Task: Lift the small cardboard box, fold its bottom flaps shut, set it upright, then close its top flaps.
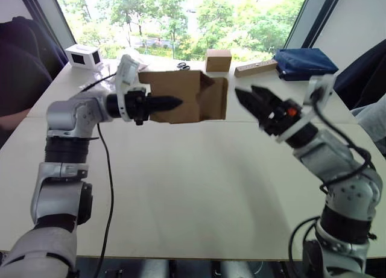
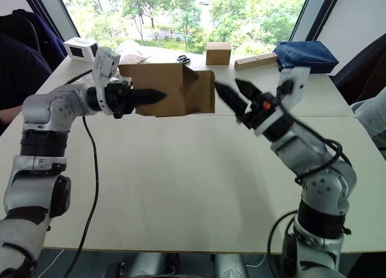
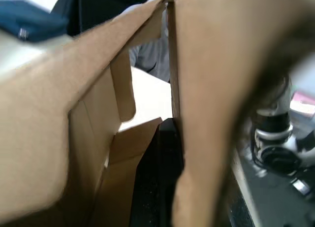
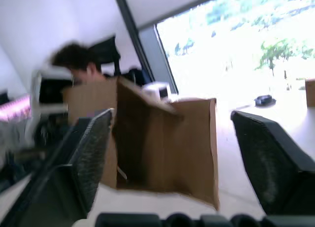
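The left gripper (image 1: 172,102) has the small cardboard box (image 1: 181,97) up off the counter (image 1: 199,187), its fingers pinched on the near wall, one of them seemingly tucked inside. The box hangs on its side above the far half of the counter, its open end turned right with the flaps (image 2: 204,91) there splayed out. Facing that open end, just beside it but not touching, sits the right gripper (image 2: 231,92), fingers spread wide and holding nothing. This looks like the flap-folding stage, and the clean way to do it is probably to bring the right fingers in flat against the loose flap and sweep it across the opening, pushing along the hinge crease instead of poking at the edge. The left arm needs to hold the carton firm so the push doesn't twist it out of the pinch. Far behind, a cube-like brown box (image 1: 218,60) and a white box (image 1: 84,55) sit well apart from the action.
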